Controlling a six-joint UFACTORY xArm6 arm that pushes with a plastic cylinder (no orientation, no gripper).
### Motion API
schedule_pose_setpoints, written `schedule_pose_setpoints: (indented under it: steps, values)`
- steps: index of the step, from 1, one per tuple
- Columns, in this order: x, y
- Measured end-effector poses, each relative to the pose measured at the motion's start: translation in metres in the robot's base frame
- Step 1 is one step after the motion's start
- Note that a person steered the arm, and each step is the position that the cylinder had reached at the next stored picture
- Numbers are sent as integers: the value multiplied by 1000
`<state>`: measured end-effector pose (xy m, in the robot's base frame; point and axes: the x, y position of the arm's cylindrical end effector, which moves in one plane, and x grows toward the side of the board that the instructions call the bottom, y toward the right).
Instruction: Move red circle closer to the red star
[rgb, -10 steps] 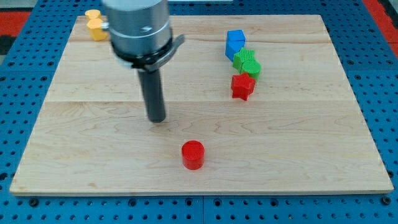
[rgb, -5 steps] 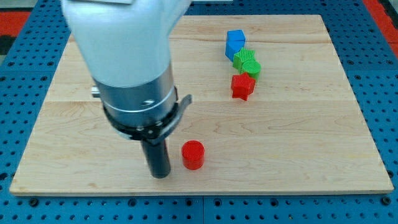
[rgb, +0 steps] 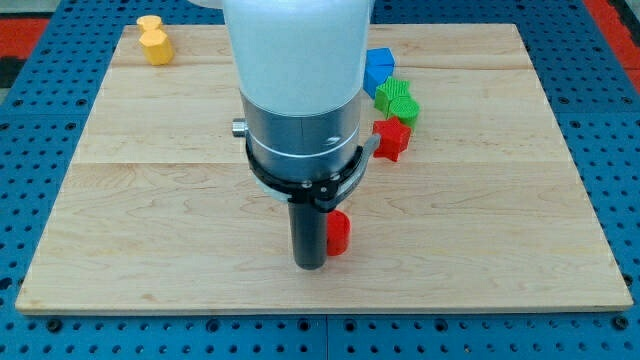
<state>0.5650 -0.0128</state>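
The wooden surface (rgb: 120, 200) is filling most of the frame. My tip (rgb: 309, 264) is standing in the lower middle, touching the left side of the red circle (rgb: 339, 233), which the rod is partly hiding. The red star (rgb: 390, 140) is lying well apart, toward the upper right. There are no fingers to open or close here. I think the push should be going up and right, with the tip staying behind the circle's centre.
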Motion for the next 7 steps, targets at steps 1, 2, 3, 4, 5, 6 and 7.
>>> schedule_pose_setpoints:
  steps: [1, 2, 3, 4, 5, 6, 7]
  values:
    - [-11, 6]
    - [-23, 10]
    - [-36, 18]
    - [-49, 28]
    - [-54, 42]
    - [-53, 55]
    - [-50, 62]
